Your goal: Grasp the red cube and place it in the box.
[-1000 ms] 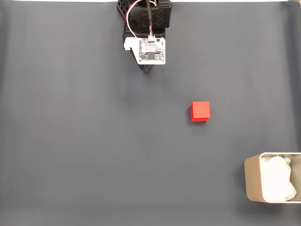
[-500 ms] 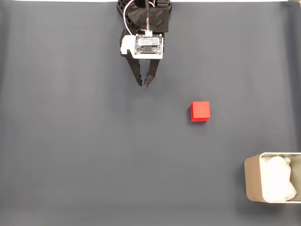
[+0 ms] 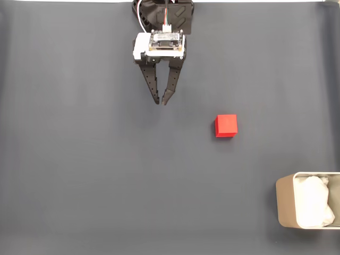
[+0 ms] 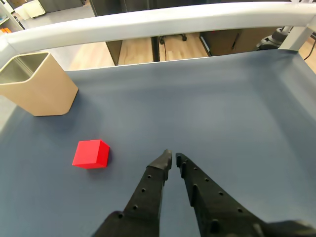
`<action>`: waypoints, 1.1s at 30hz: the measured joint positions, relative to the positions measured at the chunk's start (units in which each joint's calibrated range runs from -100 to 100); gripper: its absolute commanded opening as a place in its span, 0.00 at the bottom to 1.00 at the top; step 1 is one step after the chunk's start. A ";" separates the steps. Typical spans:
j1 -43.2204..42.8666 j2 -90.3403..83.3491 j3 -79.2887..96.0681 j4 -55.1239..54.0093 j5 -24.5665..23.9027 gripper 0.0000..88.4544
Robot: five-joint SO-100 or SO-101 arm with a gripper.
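The black gripper (image 3: 161, 101) hangs over the dark grey mat (image 3: 79, 170) with its two tips nearly touching, and it holds nothing. In the fixed view, the red cube (image 3: 226, 126) sits on the mat at about four o'clock from the tips, well apart. The beige box (image 3: 283, 207) with white stuffing is at about five o'clock from the cube, in the corner.

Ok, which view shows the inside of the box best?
The fixed view: it looks straight down into the box, showing white lining material, though the frame edge cuts off its right side. The wrist view shows the box from the side, mostly its beige outer wall and a little of its shadowed opening.
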 measured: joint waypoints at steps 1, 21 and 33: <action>0.00 1.30 -1.36 0.00 0.00 0.00; -5.27 24.23 -27.94 12.65 0.63 0.02; -12.54 28.57 -35.71 20.05 1.90 0.15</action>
